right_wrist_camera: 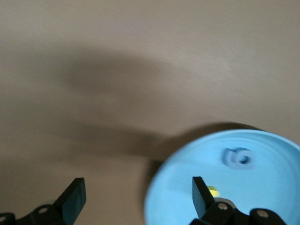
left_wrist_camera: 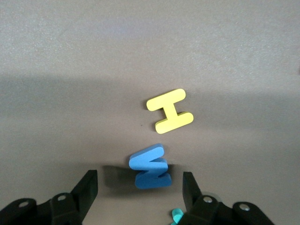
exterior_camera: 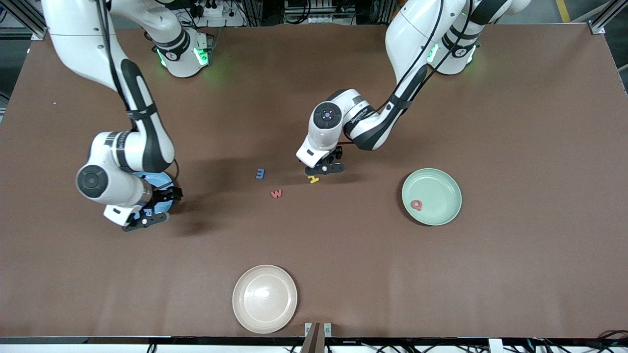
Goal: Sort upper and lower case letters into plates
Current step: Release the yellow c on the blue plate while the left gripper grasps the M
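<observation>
Two open grippers: left gripper (left_wrist_camera: 139, 187) straddled the blue M (left_wrist_camera: 150, 166) beside the yellow H (left_wrist_camera: 169, 110), light soft foam, best pinched across its edges; right gripper (right_wrist_camera: 136, 199), fingers apart, hung over the blue plate (right_wrist_camera: 262, 187).

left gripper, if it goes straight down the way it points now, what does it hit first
Probably the blue M. The left gripper points down at the table with its jaws open, and the M lies between its fingers. The yellow H sits just outside them. How high the gripper is stays unclear.
</observation>
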